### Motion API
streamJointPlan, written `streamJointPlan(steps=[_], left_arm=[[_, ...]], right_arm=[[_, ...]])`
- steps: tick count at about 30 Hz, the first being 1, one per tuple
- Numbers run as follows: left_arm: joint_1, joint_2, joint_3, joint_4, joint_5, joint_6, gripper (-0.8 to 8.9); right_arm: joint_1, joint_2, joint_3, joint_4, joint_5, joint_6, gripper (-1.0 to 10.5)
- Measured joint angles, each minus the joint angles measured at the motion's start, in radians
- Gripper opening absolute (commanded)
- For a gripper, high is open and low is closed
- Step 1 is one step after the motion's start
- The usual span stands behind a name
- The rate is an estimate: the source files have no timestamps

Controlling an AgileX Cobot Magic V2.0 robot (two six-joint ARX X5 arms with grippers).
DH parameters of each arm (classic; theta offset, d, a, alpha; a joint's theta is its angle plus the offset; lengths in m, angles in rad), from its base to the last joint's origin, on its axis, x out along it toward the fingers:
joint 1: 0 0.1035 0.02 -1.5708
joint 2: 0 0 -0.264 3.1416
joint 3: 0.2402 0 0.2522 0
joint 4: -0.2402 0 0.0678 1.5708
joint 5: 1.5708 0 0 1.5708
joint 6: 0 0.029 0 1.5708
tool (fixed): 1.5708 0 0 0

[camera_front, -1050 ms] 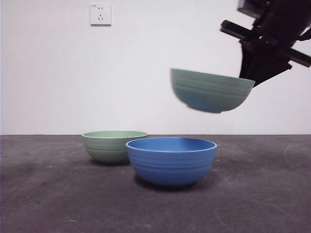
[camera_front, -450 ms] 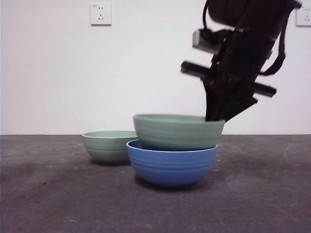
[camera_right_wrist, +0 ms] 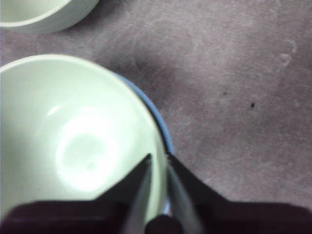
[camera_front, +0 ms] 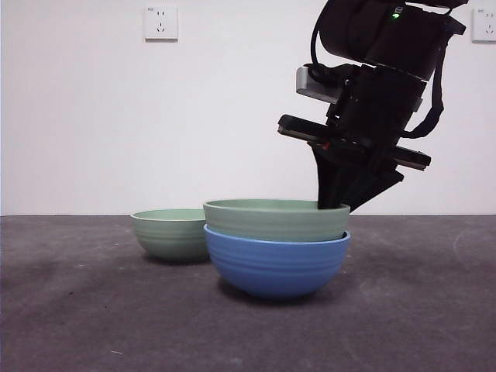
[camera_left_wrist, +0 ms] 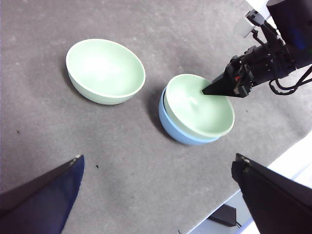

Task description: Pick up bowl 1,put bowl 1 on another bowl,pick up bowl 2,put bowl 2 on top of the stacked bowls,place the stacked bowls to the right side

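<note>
Seating bowl 1 in another bowl, frame centre | right gripper pinches its rim, seemingly gripped | left gripper spread, idle | bowl 2 centre-left | light, rigid, smooth: grip by rim

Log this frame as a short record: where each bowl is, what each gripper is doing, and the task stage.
blue bowl: on the dark table, holding one green bowl
nested green bowl: seated in the blue bowl, rim level
second green bowl: alone on the table, behind and beside the stack
right gripper: jaws pinch the nested bowl's rim wall
left gripper: open, above the table, holding nothing
stage: bowl 1 stacked, not yet released
</note>
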Motion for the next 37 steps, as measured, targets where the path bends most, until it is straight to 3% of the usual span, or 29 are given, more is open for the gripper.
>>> streamJointPlan(steps=[2, 10, 17, 26, 37], left_arm=[[0.0, 0.016, 0.0, 0.003, 0.0, 0.0, 6.33], [0.0, 0.14, 0.0, 0.071, -0.001, 0.0, 6.33], [-0.046, 0.269, 0.0, 0.244, -0.04, -0.031, 6.33], [-0.177, 0.528, 0.031, 0.532, -0.23, -0.155, 6.33], [-0.268, 0.972, 0.345, 0.48, -0.457, -0.181, 6.27]], right_arm=[[0.0, 0.0, 0.0, 0.0, 0.0, 0.0, 2.9], [0.006, -0.022, 0.0, -0.008, -0.025, 0.0, 2.9], [0.006, -0.242, 0.0, -0.056, -0.022, 0.0, 2.9], [0.006, -0.57, 0.0, -0.206, -0.021, 0.0, 2.8], [0.006, -0.787, 0.0, -0.343, -0.02, 0.02, 2.8]])
